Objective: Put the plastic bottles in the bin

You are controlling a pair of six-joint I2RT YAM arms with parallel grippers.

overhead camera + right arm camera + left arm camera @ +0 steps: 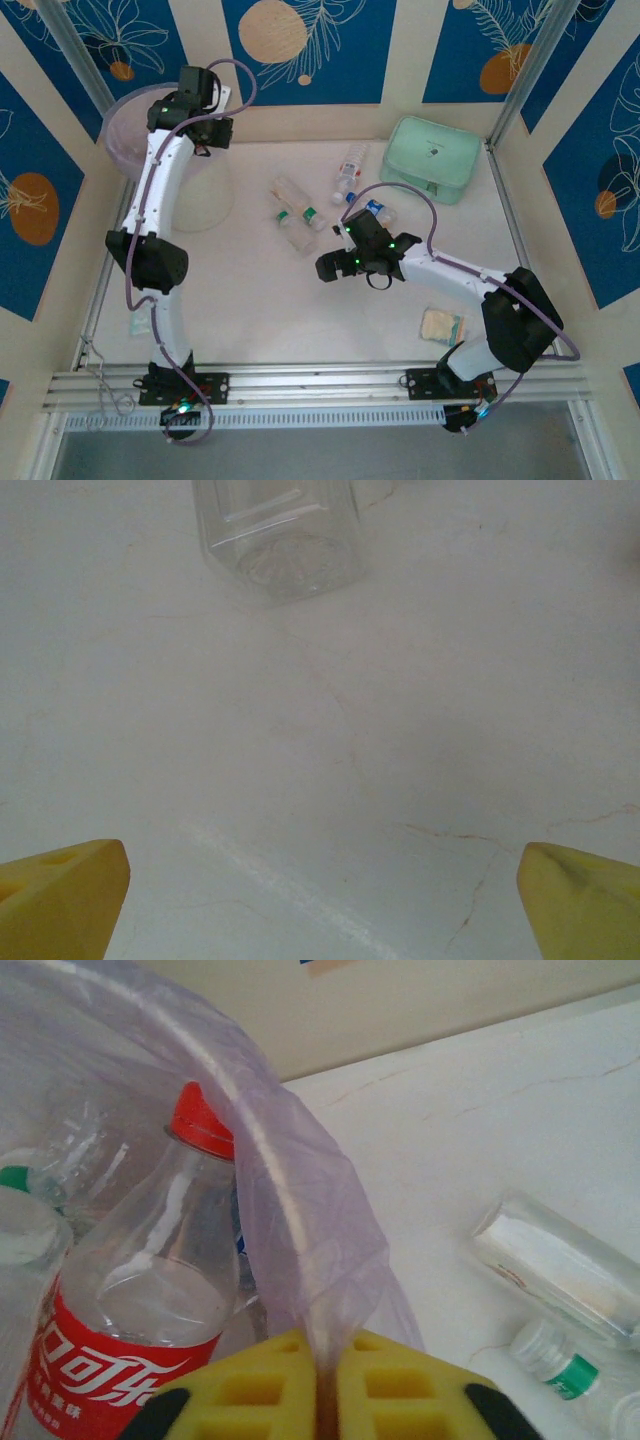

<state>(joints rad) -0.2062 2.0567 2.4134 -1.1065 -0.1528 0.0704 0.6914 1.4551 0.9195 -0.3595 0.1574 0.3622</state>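
White bench [250,300] carries loose plastic bottles [288,195], left gripper [325,1350] clenched at the far-left bin [255,1120] rim, right gripper [325,865] spread wide mid-bench.

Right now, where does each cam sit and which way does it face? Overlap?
Top: above and behind the bases, looking down on the table; both arms, left pincer at the bin, right pincer by loose bottles.
Left wrist: at the bin rim, facing a red-capped bottle inside; shut pincer at bottom.
Right wrist: low over the table, facing a clear bottle's base; open fingers in both lower corners.
Shared: top and left wrist both see bin and loose bottles.
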